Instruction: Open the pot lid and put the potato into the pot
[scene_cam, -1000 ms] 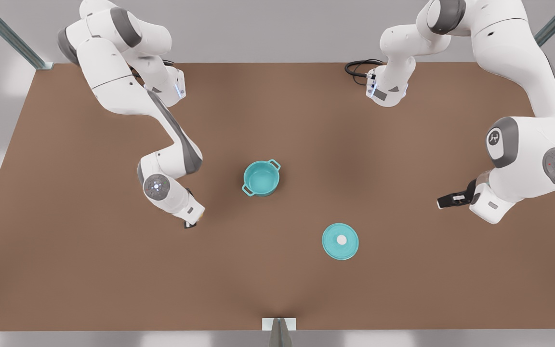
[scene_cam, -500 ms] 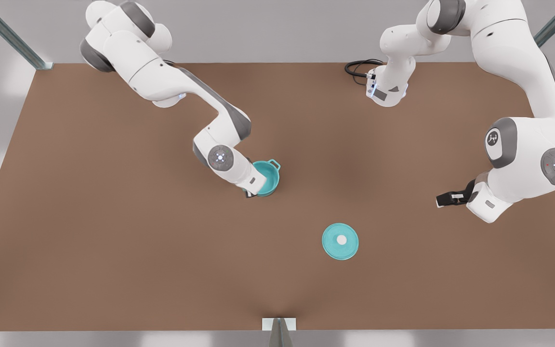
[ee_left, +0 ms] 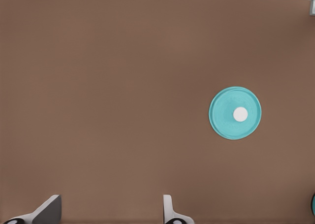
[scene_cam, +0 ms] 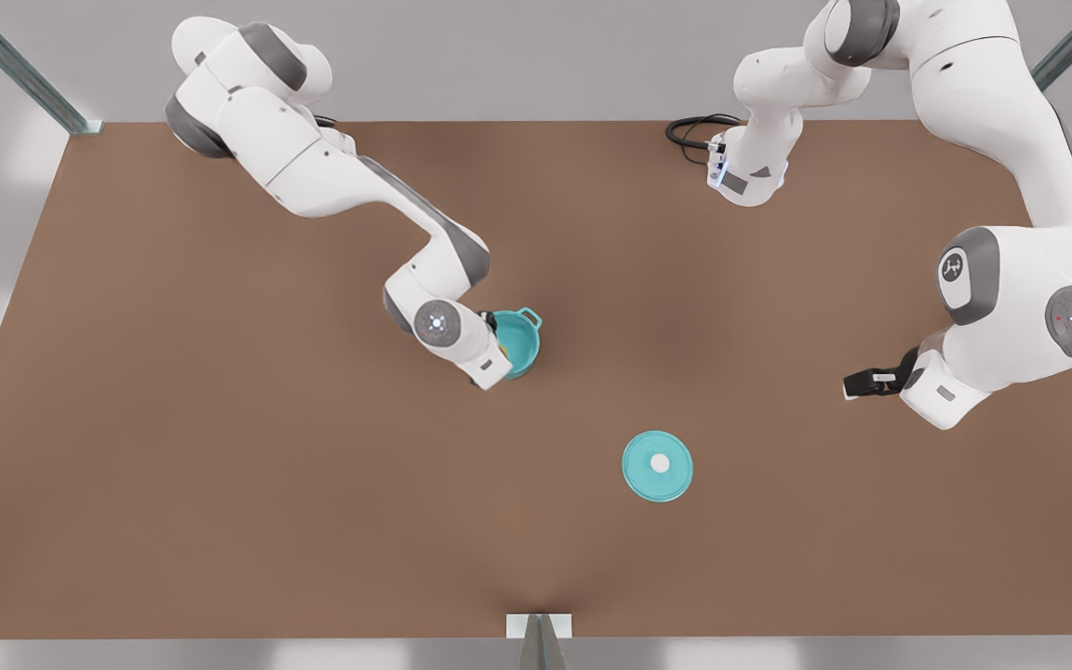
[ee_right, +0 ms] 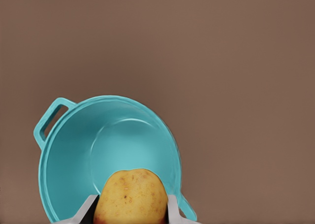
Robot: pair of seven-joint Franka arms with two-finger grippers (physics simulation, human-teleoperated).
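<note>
right gripper [ee_right: 130, 209] grips potato [ee_right: 131, 195] (bottom cropped) | pot [scene_cam: 519, 342] half-hidden

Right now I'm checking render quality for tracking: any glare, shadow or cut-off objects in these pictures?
Front view: soft even light, darker bands across the table, no glare; lid crisp. Right wrist view: potato in the right gripper cut off at the edge over the pot. Left wrist view: left gripper open, flat lighting.

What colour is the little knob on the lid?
White, on the teal pot lid; clearest in the left wrist view.
</note>
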